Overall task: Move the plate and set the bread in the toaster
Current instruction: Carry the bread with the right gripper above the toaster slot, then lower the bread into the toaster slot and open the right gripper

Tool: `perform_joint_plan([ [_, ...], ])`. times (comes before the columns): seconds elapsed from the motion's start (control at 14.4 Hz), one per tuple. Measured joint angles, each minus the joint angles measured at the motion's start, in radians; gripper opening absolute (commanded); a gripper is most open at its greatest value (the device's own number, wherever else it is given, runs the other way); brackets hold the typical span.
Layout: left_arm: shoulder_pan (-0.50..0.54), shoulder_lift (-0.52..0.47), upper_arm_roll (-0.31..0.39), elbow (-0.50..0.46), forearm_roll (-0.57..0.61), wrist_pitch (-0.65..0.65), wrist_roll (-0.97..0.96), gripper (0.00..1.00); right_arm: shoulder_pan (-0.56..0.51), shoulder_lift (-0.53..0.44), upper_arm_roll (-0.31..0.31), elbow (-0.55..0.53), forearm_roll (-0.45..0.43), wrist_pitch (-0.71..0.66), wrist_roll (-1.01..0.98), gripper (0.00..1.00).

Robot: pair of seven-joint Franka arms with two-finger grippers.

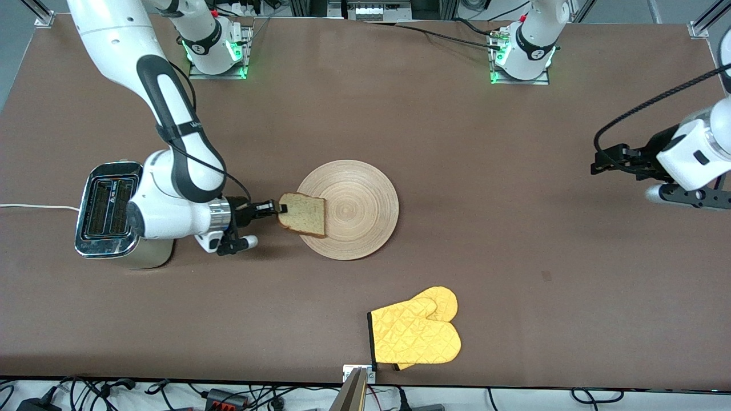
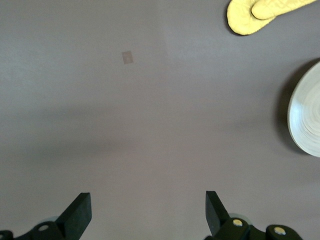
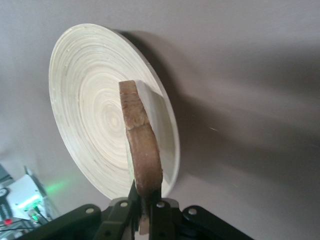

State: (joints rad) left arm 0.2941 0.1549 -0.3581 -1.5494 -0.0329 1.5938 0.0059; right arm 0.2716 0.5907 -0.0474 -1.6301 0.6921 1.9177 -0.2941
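Note:
The light-wood plate [image 1: 354,209] lies in the middle of the table and shows in the right wrist view [image 3: 95,115] too. My right gripper [image 1: 281,209] is shut on the edge of the bread slice [image 1: 304,214] and holds it over the plate's rim on the side toward the toaster; in the right wrist view the bread [image 3: 142,155] stands edge-on between the jaws [image 3: 146,210]. The chrome-topped toaster [image 1: 107,206] stands at the right arm's end of the table, partly hidden by the right arm. My left gripper [image 2: 147,210] is open and empty, up over bare table at the left arm's end.
A yellow quilted oven mitt [image 1: 416,335] lies near the table's front edge, nearer to the front camera than the plate. The toaster's white cord [image 1: 34,206] runs off the table's end. A small pale patch [image 1: 546,276] marks the table surface.

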Motion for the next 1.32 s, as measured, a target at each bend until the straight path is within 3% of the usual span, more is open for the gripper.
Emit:
perform_joint_plan([
  [0.21,-0.013,-0.115,0.003,-0.165,0.000,0.097,-0.006,1.00,-0.002,-0.056,-0.041,0.030,-0.141,-0.075,0.061,0.00],
  [0.49,-0.055,-0.171,0.059,-0.239,-0.002,0.127,-0.030,1.00,-0.006,-0.111,-0.155,0.111,-0.331,-0.196,0.119,0.00],
  [0.9,-0.100,-0.172,0.121,-0.258,-0.005,0.159,-0.037,1.00,-0.007,-0.223,-0.283,0.151,-0.512,-0.360,0.228,0.00],
  [1.18,-0.100,-0.173,0.140,-0.235,-0.023,0.164,-0.037,1.00,-0.004,-0.246,-0.290,0.227,-0.736,-0.447,0.247,0.00],
  [1.32,-0.100,-0.174,0.140,-0.228,-0.041,0.149,-0.037,1.00,-0.003,-0.244,-0.290,0.231,-0.808,-0.448,0.248,0.00],
])
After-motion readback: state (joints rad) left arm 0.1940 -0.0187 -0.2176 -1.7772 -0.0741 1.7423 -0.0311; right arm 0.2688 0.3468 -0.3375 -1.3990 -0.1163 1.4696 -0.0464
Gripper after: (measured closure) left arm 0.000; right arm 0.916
